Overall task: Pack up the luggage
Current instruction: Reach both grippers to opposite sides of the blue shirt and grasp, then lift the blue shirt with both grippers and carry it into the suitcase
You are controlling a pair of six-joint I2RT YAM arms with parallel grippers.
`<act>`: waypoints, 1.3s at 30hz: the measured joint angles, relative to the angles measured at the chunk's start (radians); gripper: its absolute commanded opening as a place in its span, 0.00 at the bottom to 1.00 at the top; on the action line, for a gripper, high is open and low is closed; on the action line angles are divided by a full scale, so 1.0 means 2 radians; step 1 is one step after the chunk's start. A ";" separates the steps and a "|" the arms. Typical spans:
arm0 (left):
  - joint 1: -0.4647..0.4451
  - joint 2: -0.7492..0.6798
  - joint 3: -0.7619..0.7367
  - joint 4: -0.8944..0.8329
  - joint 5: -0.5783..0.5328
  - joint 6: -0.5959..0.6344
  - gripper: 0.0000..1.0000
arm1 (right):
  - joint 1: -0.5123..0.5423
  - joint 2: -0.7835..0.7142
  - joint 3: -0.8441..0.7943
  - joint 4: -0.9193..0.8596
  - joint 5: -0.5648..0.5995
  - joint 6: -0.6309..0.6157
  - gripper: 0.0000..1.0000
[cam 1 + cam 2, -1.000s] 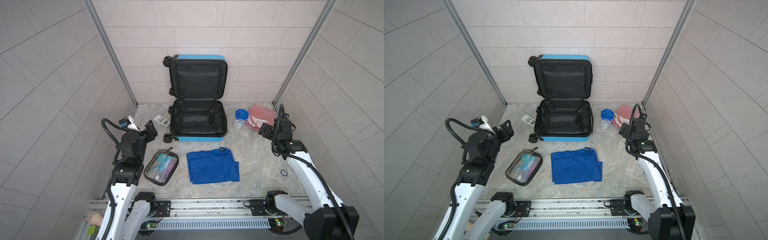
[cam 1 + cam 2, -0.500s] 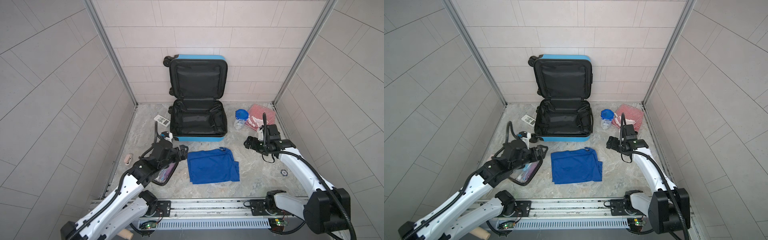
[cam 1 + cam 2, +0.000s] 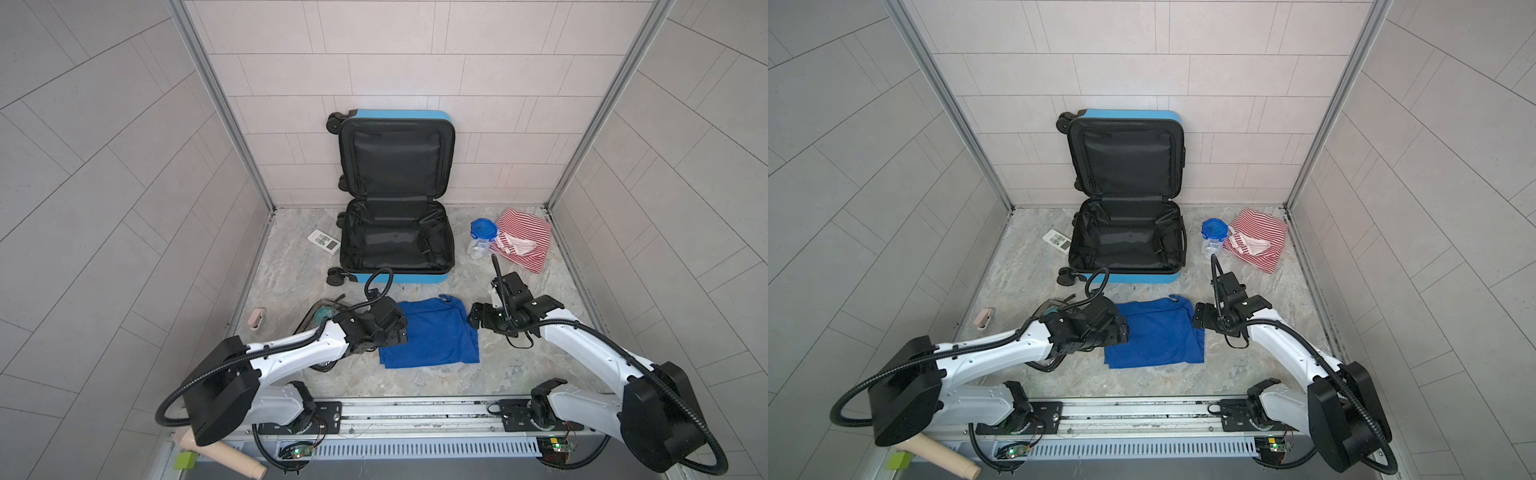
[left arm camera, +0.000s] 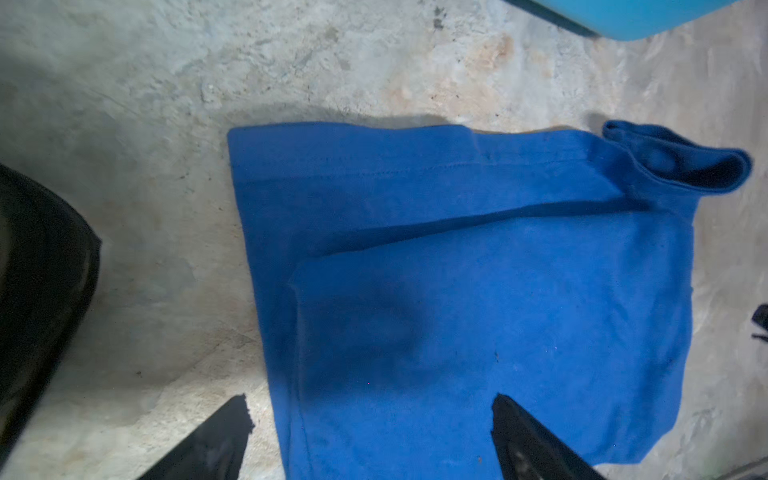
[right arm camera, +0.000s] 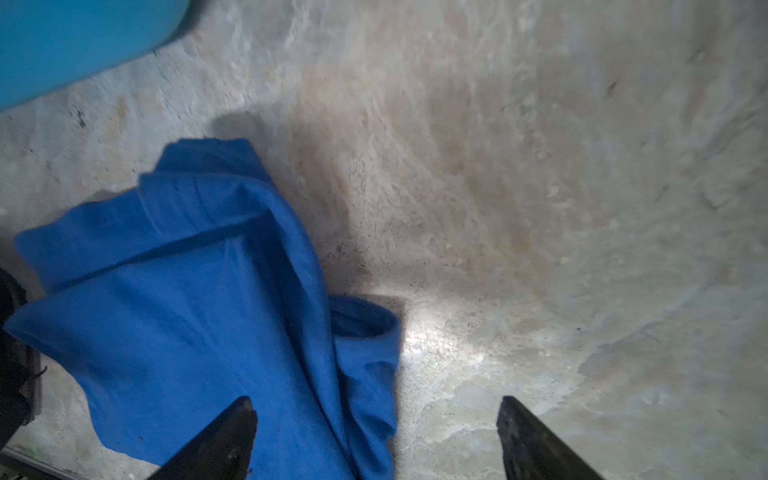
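Note:
The luggage (image 3: pixel 395 241) (image 3: pixel 1125 245) is a bright-blue suitcase that lies open at the back centre, its lid leaning on the wall and its black lining bare. In front of it a folded blue garment (image 3: pixel 432 336) (image 3: pixel 1156 332) lies flat on the floor. My left gripper (image 3: pixel 401 332) (image 4: pixel 370 399) hovers open over the garment's left edge, one finger above the floor and one above the cloth. My right gripper (image 3: pixel 473 318) (image 5: pixel 377 399) is open over the garment's right edge, straddling cloth and bare floor. Neither holds anything. A corner of the blue shell (image 4: pixel 631 16) (image 5: pixel 75 41) shows in both wrist views.
A clear black-trimmed pouch (image 3: pixel 322 318) lies mostly hidden under my left arm. A blue-lidded jar (image 3: pixel 480 237) and a red-striped cloth (image 3: pixel 523 241) sit at the back right. A white remote (image 3: pixel 324 241) lies left of the suitcase, a small pink item (image 3: pixel 257 318) by the left wall.
Both arms have swung down from the sides and in toward the blue garment, one to each edge. The left jaws have opened wider.

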 measured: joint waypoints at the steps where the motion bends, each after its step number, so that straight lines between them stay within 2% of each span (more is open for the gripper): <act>1: 0.000 0.001 -0.004 0.003 0.000 -0.005 1.00 | 0.006 -0.002 -0.007 0.005 0.000 0.004 0.95; 13: 0.000 -0.003 -0.054 0.016 -0.012 -0.036 0.99 | 0.041 0.013 -0.052 0.062 -0.016 0.039 0.95; 25: 0.000 0.015 -0.067 0.097 -0.020 -0.035 0.89 | 0.067 0.047 -0.052 0.147 -0.020 0.065 0.88; 28: -0.001 0.033 -0.064 0.131 -0.021 -0.033 0.87 | 0.074 0.055 -0.052 0.164 -0.021 0.072 0.82; 33: -0.006 0.069 -0.050 0.177 -0.019 -0.027 0.80 | 0.086 0.074 -0.049 0.186 -0.024 0.084 0.65; 37: -0.013 0.097 -0.037 0.205 -0.016 -0.023 0.68 | 0.102 0.093 -0.040 0.193 -0.024 0.093 0.53; 39: -0.019 0.115 -0.029 0.224 -0.011 -0.022 0.58 | 0.110 0.103 -0.035 0.196 -0.023 0.097 0.44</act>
